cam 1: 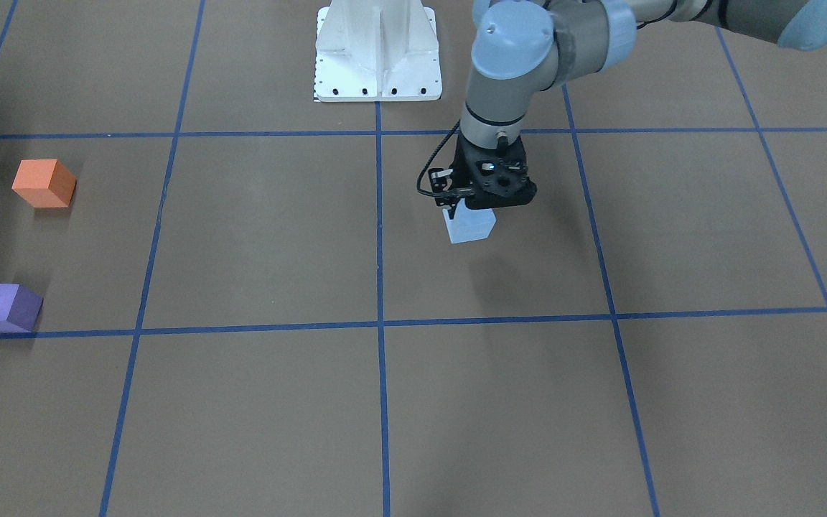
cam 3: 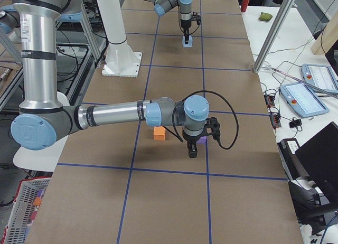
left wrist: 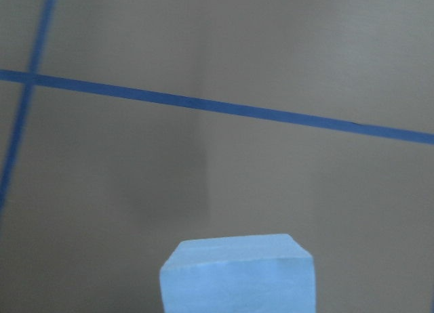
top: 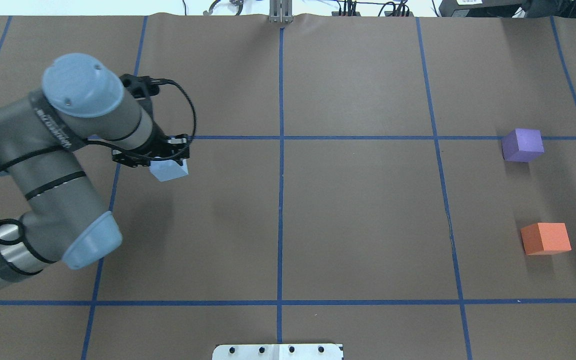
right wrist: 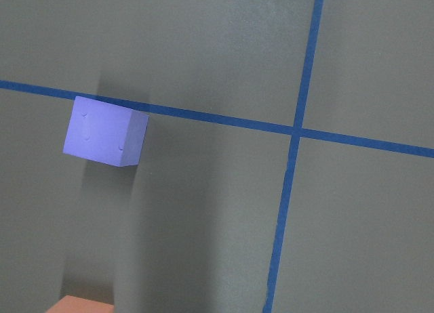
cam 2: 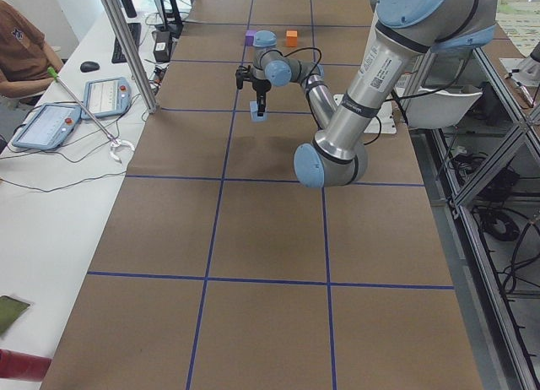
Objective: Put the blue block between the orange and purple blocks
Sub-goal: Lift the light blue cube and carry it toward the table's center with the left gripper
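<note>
The left claw [cam 1: 477, 210] is clenching the blue block [cam 1: 472, 225] and holding it well off the table [cam 1: 263, 237]. The block's shadow is falling on the brown surface a little way off from it. The wrist is pointing straight down, and a black cable [top: 188, 115] is looping around it. From the left wrist camera, only the block's top edge is poking into the bottom of the picture, with a blue tape line [left wrist: 224, 108] crossing the table beyond it.

The orange block [cam 1: 44, 184] and the purple block [cam 1: 4, 307] are sitting well apart from the blue one, over on the robot's right side. They are near each other but not touching. The purple block is resting just beside a tape line, and the orange one is lying closer to the robot's white base [cam 1: 377, 54].

The right claw [cam 3: 193, 149] is showing only in the right side view, where it is hanging low over that pair, right by the purple block. I cannot tell whether it is clenched or released. The right arm is stretching across in front of the orange block in that view, partly hiding it.
</note>
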You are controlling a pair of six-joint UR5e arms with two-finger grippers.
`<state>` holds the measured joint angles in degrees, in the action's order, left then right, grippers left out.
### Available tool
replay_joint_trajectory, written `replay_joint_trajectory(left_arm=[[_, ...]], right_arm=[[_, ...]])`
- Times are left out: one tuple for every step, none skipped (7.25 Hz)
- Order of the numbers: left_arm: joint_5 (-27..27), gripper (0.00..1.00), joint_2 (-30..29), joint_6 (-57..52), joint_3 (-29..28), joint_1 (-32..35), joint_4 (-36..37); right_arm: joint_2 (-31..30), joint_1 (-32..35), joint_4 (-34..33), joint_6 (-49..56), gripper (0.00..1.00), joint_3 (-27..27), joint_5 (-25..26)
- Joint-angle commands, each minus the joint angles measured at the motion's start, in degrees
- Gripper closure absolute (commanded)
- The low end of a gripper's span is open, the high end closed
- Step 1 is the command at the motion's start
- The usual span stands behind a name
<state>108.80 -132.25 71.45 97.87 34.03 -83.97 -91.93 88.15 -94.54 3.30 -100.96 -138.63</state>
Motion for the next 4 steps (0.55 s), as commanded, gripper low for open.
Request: replay_joint_trajectory(left_arm=[[-0.9,1.00,-11.0,0.0,-12.1,-2.8,-0.2],[-2.7,1.00,-12.4,0.0,-14.1,-4.3,-0.5],[-4.4,1.00,-12.4,-0.1,-16.2,-5.2,-3.2],[-4.4,1.00,-12.4,-0.3,-18.5,-5.3,-4.8]], right_arm=[[1.0,0.1,-0.1,-2.3,0.01,-1.9,-0.7],[3.5,1.2,-3.3,-3.6,0.01,-4.6,-0.9],[8.0,1.5,-13.1,-3.8,0.01,-8.3,-0.7],[13.3,1.7,-22.8,-3.8,0.01,-11.9,-0.6]])
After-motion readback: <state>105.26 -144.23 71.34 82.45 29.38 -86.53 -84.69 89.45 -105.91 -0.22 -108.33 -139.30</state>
